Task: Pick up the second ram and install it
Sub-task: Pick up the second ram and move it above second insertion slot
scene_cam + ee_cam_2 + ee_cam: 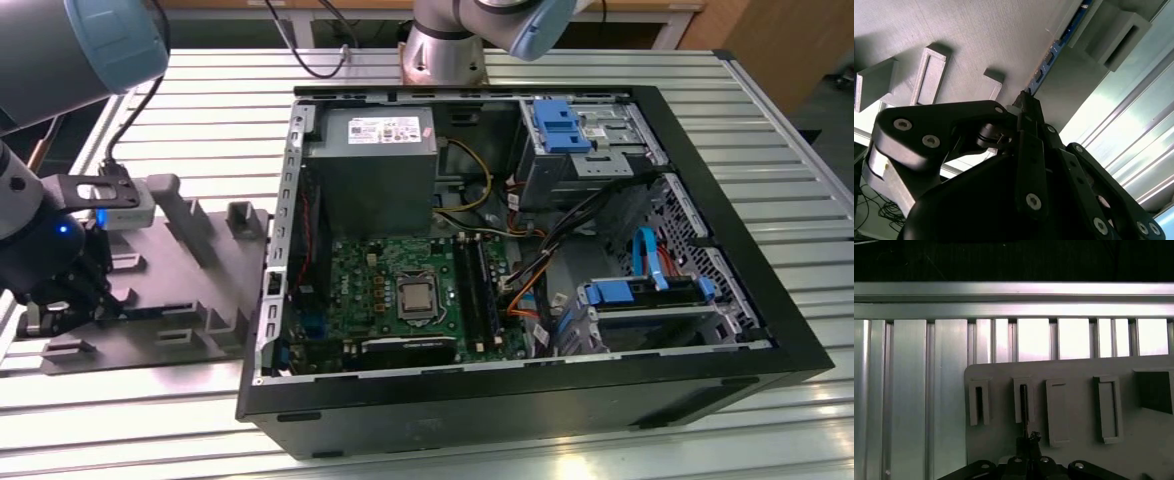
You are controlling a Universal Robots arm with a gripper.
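The second ram [1053, 52] is a thin blue-green board standing on edge in a narrow slot of the grey moulded tray [979, 35]. In the first wrist view it is a dark strip [1024, 405] inside one of the tray's [1079, 440] raised slots. My gripper [1026, 102] is down at the near end of the stick with its black fingers drawn together on it. The first wrist view has the gripper [1029, 436] just at that slot. In the exterior view the gripper [54, 305] is low over the tray [174, 300], at the exterior view's left.
An open black computer case [747, 330] lies to the exterior view's right of the tray. Inside are a green motherboard [367, 290] with long black memory slots [477, 290], a power supply [371, 170], loose cables and blue drive brackets. Everything rests on a ribbed aluminium table [214, 110].
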